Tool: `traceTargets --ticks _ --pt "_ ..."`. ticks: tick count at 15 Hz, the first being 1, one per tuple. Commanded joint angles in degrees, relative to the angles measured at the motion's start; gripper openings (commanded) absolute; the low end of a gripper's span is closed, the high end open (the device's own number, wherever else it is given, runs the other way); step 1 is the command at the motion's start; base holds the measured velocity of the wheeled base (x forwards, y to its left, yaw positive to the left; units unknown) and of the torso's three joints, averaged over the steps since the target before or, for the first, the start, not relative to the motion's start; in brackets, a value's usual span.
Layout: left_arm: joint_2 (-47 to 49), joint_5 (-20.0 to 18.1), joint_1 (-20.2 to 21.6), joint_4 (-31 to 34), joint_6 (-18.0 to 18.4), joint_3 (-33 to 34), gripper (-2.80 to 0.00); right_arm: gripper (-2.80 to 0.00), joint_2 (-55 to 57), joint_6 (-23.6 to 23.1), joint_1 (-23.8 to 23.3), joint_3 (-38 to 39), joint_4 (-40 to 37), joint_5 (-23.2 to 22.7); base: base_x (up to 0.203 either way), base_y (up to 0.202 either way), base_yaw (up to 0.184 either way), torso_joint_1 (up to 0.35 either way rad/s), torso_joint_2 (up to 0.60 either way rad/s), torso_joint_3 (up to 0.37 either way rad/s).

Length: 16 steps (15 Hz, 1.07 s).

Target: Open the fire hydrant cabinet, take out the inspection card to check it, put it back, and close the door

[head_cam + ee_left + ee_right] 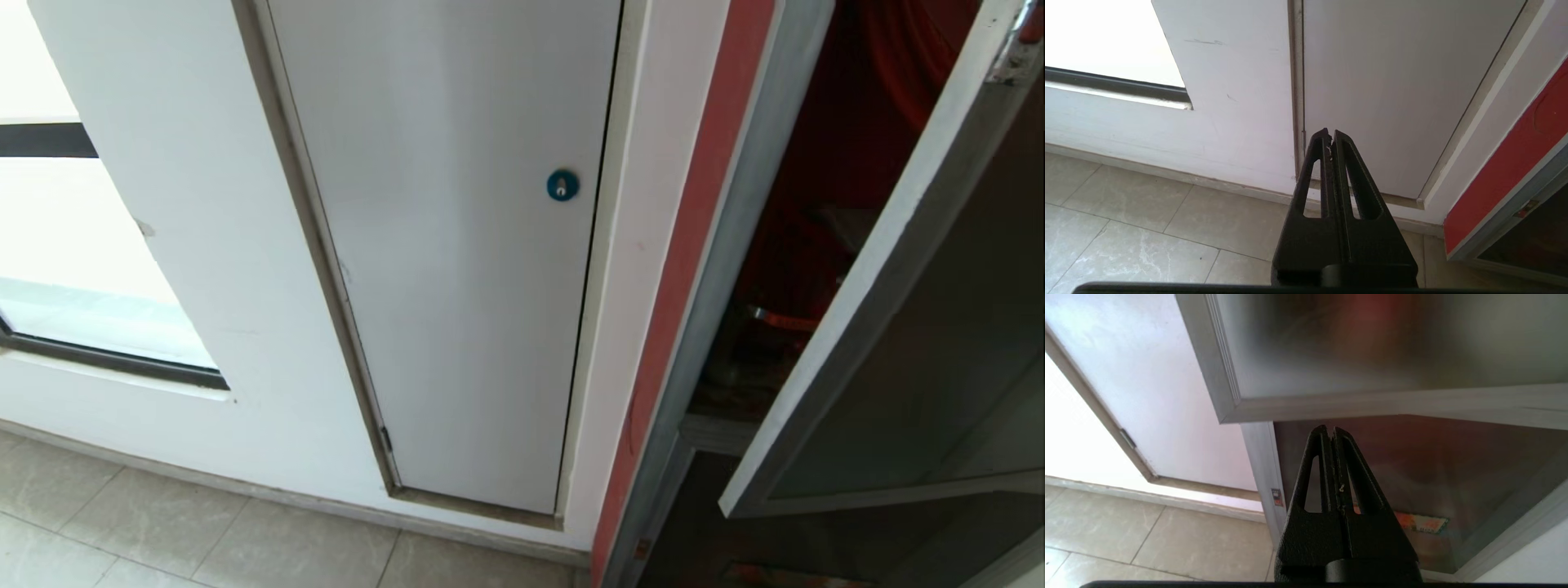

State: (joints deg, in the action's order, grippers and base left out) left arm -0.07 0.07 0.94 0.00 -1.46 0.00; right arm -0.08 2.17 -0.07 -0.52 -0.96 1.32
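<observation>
Head view: door (914, 327), dark glass in silver frame, stands ajar.

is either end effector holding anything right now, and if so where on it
Nothing is held. The left end effector and right end effector are both shut and empty, clear of the open door.

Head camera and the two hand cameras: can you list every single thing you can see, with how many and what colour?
door: one, dark glass in silver frame, swung open at right.
fire hydrant cabinet: one, red inside, behind the door.
white panel: one, shut, left of the cabinet.
blue lock: one, round, on the panel.
window: one, bright, far left.
floor tiles: several, beige.
left gripper: one, black, shut, holding nothing.
right gripper: one, black, shut, below the door's bottom frame.
</observation>
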Motion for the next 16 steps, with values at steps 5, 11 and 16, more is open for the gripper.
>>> traceTargets --ticks 5,11,16 --pt "0.1 0.0 0.0 0.0 0.0 0.0 -2.80 -2.80 0.1 0.0 0.0 0.0 0.0 0.0 0.194 0.000 -0.001 0.003 0.00 0.003" --pt "0.1 0.0 0.0 0.0 0.0 0.0 -2.80 -2.80 0.1 -0.1 0.0 0.0 0.0 0.0 0.137 0.000 -0.001 0.003 0.00 0.001" --pt "0.1 0.0 0.0 0.0 0.0 0.0 -2.80 -2.80 0.2 -0.1 0.1 0.0 -0.2 -0.1 0.000 0.000 0.000 0.000 0.00 0.000"
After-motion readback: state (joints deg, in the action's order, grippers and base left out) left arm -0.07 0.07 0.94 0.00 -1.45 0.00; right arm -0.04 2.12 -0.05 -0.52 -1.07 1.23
